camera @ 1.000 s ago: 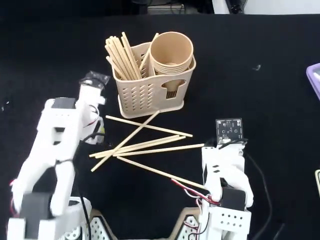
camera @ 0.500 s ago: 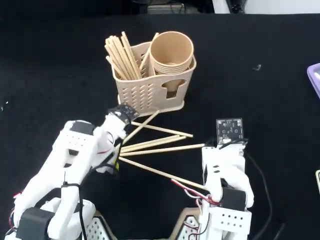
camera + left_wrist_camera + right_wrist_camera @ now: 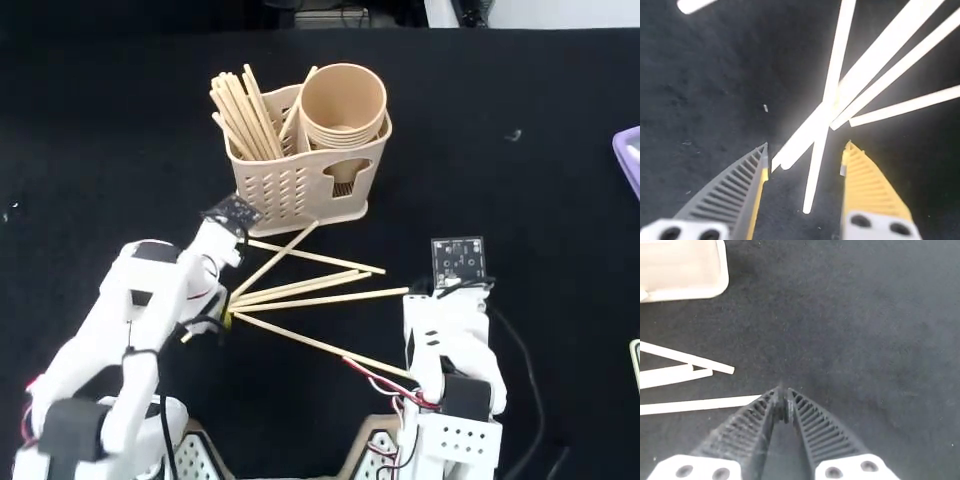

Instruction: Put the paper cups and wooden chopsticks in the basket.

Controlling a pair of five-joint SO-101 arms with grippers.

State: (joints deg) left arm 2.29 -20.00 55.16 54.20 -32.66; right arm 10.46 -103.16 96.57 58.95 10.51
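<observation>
Your job is partly done. The basket (image 3: pixel 300 185) stands toward the far edge of the table (image 3: pixel 520 200), and the paper cups (image 3: pixel 343 100) already sit nested in its right-hand compartment. I see no cup lying outside it. A bundle of chopsticks (image 3: pixel 245 115) stands upright in the other compartment, leaning outward.

What is left is the loose chopsticks (image 3: pixel 310 290). About half a dozen lie fanned and crossed on the table, between the basket and the near edge where your arms are mounted. One long one runs off toward the base of the right arm.

Your left gripper (image 3: pixel 806 147) is low over the end of that fan where the sticks come together. Its jaws are spread, with at least one stick end lying between them and nothing pinched yet. Closing here would likely catch only one or two sticks, so expect several more trips.

Your right gripper (image 3: pixel 782 392) rests above bare table just beside the tip of one stick, with its jaws pressed together and nothing held.
</observation>
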